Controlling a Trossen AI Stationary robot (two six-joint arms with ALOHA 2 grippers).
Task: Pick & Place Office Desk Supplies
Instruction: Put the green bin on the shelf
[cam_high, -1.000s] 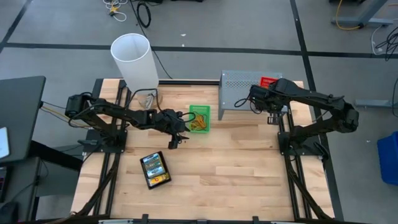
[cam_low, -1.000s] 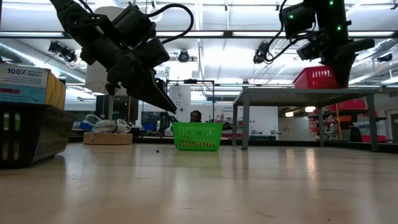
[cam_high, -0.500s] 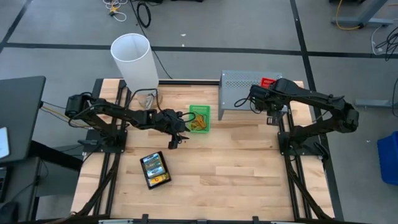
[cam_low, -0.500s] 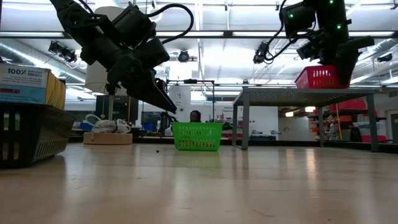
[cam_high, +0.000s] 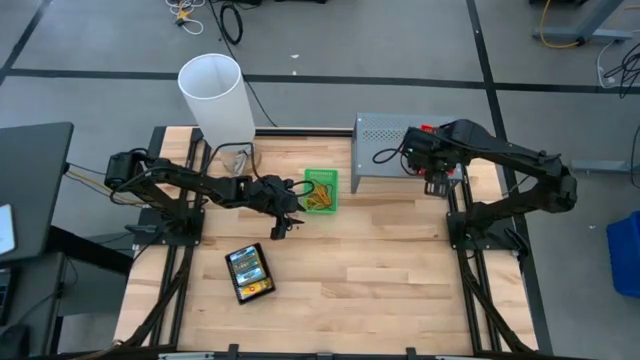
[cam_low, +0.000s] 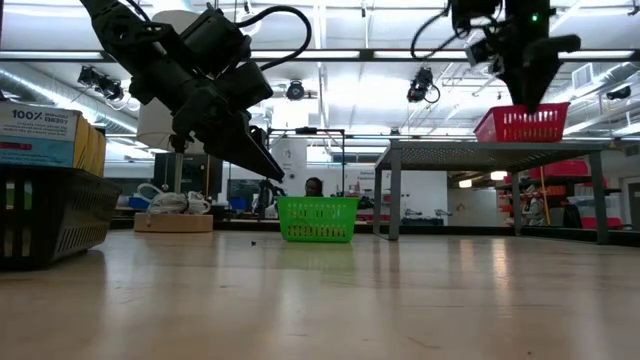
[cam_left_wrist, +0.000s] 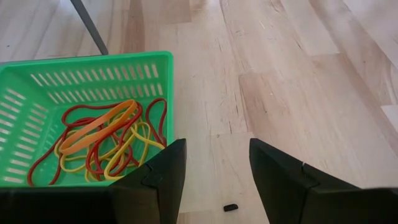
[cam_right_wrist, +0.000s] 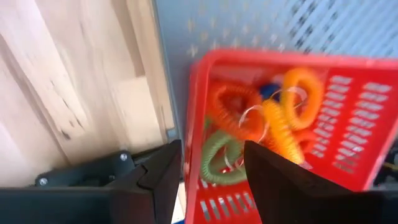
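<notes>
A red tray (cam_right_wrist: 280, 124) holding orange, green and blue loop bands stands on the grey perforated riser (cam_high: 385, 135) at the far right. My right gripper (cam_right_wrist: 211, 174) hovers open just above the tray's rim (cam_low: 520, 108), pointing steeply down. A green tray (cam_left_wrist: 81, 118) with red, orange and yellow rubber bands rests on the table (cam_high: 360, 260) at mid-far. Beside its near left corner, my left gripper (cam_left_wrist: 214, 180) is open over bare wood. A black tray (cam_high: 248, 272) with a crayon box in it sits near the table's left front.
A tall white cylinder (cam_high: 215, 95) stands at the far left corner. A tiny dark piece (cam_left_wrist: 231, 207) lies on the wood under my left gripper. The table's middle and right front show bare wood. The room and a person show far behind the green tray (cam_low: 317, 218).
My right gripper has opened, let go of the red tray and risen straight above it. The tray stays on the riser.
</notes>
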